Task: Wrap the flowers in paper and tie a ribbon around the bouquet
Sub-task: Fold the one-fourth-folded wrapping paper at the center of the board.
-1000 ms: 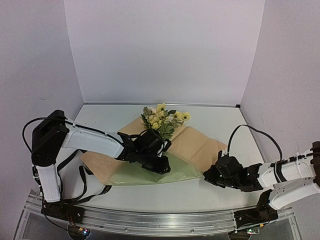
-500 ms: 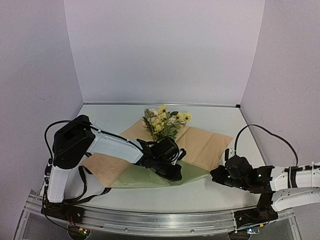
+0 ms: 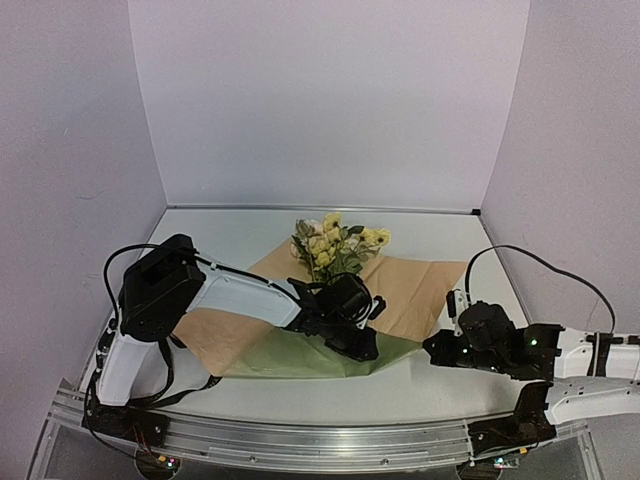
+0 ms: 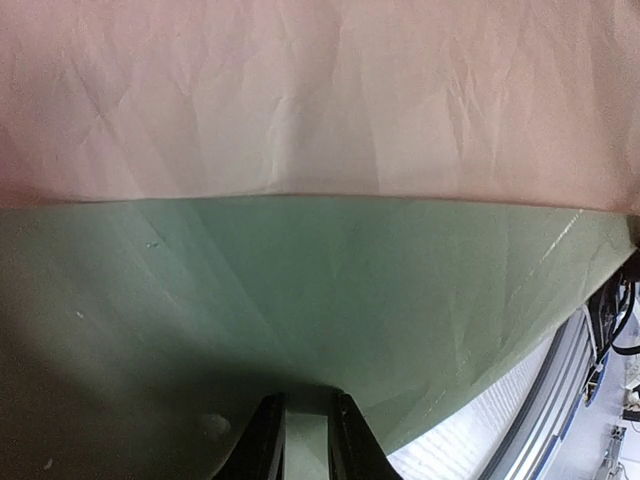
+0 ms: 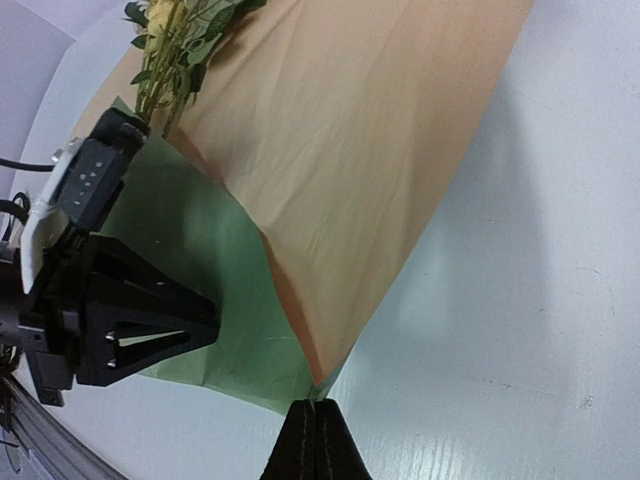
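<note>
The jaws of the left gripper [image 4: 305, 408] stand only a narrow gap apart, and the olive green face of the paper [image 3: 420, 290] fills this gap, but they are pinching nothing. The jaws of the right gripper [image 5: 315, 408] are pressed fully together and hold the near right corner of the paper. The paper lies spread in the middle of the worktop [image 3: 230, 235] with its tan face up. Its near part is folded over, so a long green flap shows along the near side. The flowers [image 3: 335, 245] lie on the far part of the sheet. Their pale yellow and cream blooms reach past its far edge toward the back wall, and the thin stems run toward the left gripper, where the arm hides their ends. The left arm reaches from its base across the tan face to the green flap. The right arm lies low over the bare worktop on the right. A metal rail [image 3: 330, 440] runs along the near edge.
</note>
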Controlling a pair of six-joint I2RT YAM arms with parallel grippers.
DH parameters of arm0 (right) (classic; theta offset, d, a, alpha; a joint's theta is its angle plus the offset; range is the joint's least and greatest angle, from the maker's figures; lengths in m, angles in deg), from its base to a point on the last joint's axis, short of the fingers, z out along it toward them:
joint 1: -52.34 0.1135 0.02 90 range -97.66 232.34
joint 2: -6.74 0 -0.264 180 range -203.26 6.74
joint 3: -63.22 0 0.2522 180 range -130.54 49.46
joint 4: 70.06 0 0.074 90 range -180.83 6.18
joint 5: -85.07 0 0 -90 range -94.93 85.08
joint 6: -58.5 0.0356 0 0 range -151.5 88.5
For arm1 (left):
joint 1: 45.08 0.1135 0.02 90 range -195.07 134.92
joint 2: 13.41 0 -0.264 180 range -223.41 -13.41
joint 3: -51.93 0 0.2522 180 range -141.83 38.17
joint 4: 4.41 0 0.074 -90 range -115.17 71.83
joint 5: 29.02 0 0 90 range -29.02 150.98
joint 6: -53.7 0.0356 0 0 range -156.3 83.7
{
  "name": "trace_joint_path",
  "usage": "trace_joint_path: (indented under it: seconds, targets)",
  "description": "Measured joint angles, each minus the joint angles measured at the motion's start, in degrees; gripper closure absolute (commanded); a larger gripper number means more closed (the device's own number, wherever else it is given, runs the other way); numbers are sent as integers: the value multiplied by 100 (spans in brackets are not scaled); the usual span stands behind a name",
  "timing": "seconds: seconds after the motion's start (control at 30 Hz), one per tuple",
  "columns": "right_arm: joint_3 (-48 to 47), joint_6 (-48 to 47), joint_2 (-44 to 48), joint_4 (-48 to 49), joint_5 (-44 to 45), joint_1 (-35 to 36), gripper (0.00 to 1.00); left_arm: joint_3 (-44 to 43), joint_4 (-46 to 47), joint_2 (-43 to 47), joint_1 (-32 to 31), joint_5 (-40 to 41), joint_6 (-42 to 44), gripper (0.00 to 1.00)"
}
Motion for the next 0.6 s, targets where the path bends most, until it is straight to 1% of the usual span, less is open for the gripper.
trace_joint_path:
  seconds: [0.23, 0.37, 0.43, 0.53, 0.6]
  targets:
    - [-352, -278, 9, -447, -73, 0, 100, -101, -11, -62, -17, 9, -6, 81]
    - [-367, -389, 117, -892, 146, 0, 100, -20, -13, 76, -9, 90, -24, 72]
    - [-410, -439, 209, -1238, 314, 0, 100, 259, 0, 380, 14, 126, -81, 70]
    - [-499, -505, 346, -1675, 587, 0, 100, 818, 5, 1073, 69, 226, -192, 69]
    - [-548, -542, 406, -1903, 741, 0, 100, 1310, 17, 1656, 100, 282, -297, 72]
